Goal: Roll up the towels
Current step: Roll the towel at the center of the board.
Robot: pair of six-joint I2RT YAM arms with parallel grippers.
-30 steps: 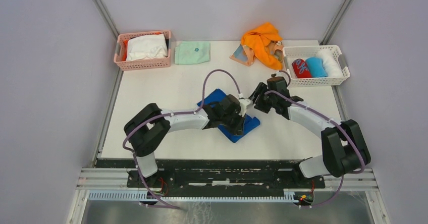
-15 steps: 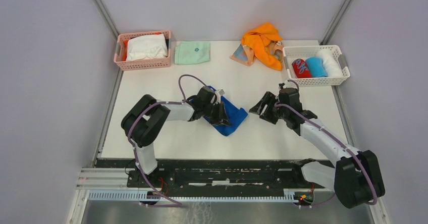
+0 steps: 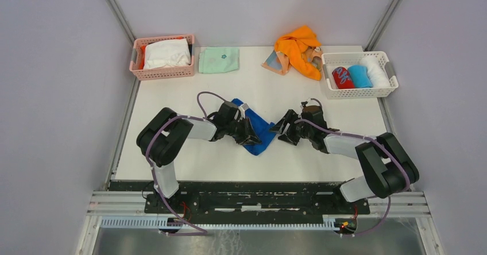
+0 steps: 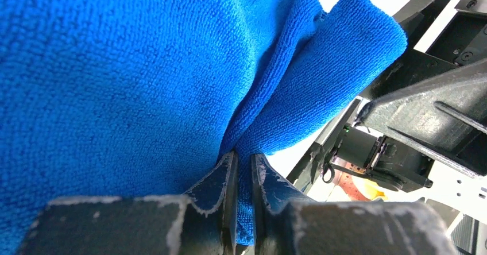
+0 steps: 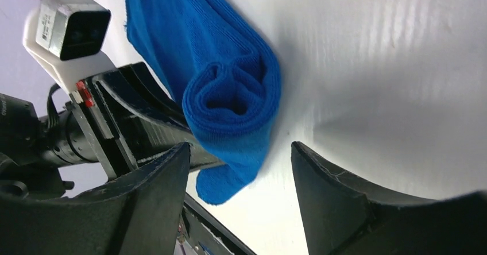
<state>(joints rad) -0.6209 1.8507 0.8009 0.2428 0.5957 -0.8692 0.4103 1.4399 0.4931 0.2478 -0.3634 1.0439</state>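
Note:
The royal blue towel (image 3: 259, 130) lies folded over itself at the middle of the white table (image 3: 189, 100). My left gripper (image 3: 248, 135) is shut on a fold of it; the wrist view shows the blue cloth (image 4: 143, 65) pinched between the jaws. My right gripper (image 3: 281, 130) is open just right of the towel; its wrist view shows the loosely rolled end (image 5: 232, 103) in front of the spread fingers, untouched. The bright orange towel (image 3: 298, 47) lies heaped at the back over the peach patterned towel (image 3: 274, 62).
A pink basket (image 3: 163, 55) with white cloth stands at the back left, a folded mint-green cloth (image 3: 219, 59) beside it. A white basket (image 3: 359, 74) at the back right holds red, light blue and white rolls.
The left gripper pulled the blue towel's near corner back to the left, folding the cloth into a loose roll. The right gripper swung out, then came back in close to the towel's right end.

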